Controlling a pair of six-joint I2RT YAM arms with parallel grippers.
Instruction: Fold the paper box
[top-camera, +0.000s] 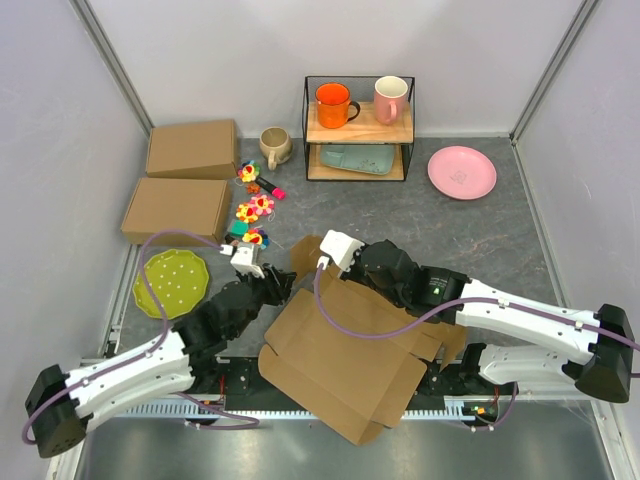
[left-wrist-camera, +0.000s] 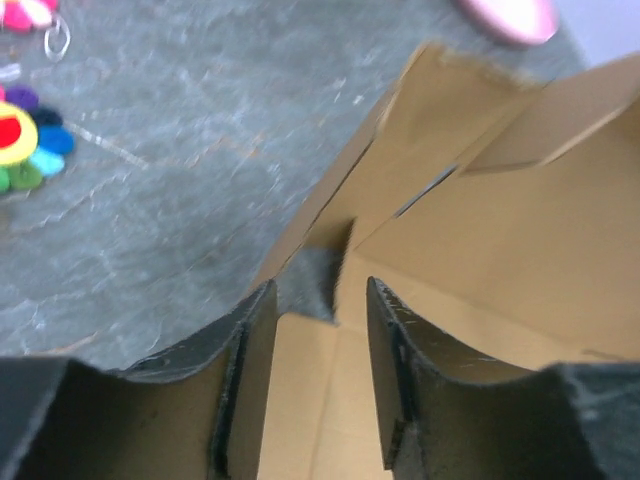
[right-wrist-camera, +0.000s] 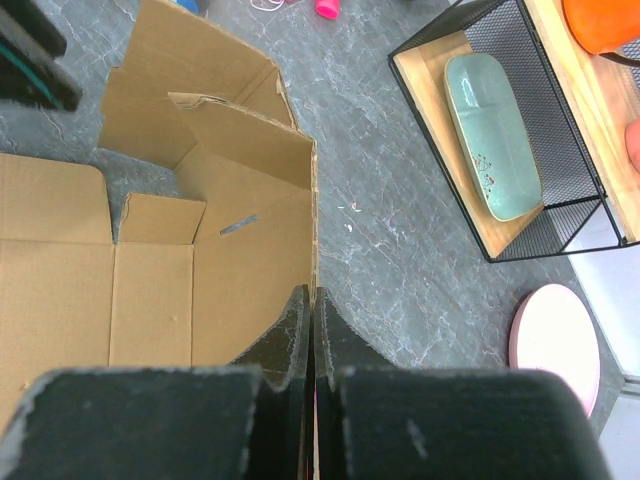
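One teal tray (top-camera: 357, 158) in rack (top-camera: 362, 128); paper box (top-camera: 330, 375) lies open

Robot lab test cell, plain white walls (top-camera: 50, 150), metal corner posts (top-camera: 112, 62), grey stone-look tabletop (top-camera: 400, 215)

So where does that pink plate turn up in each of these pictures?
Top view: the pink plate lies at the upper right, just right of the wire shelf.
Left wrist view: a blurred pink sliver at the top edge.
Right wrist view: at the lower right edge, partly cut off.
Shared landmark: the paper box shows in all three.
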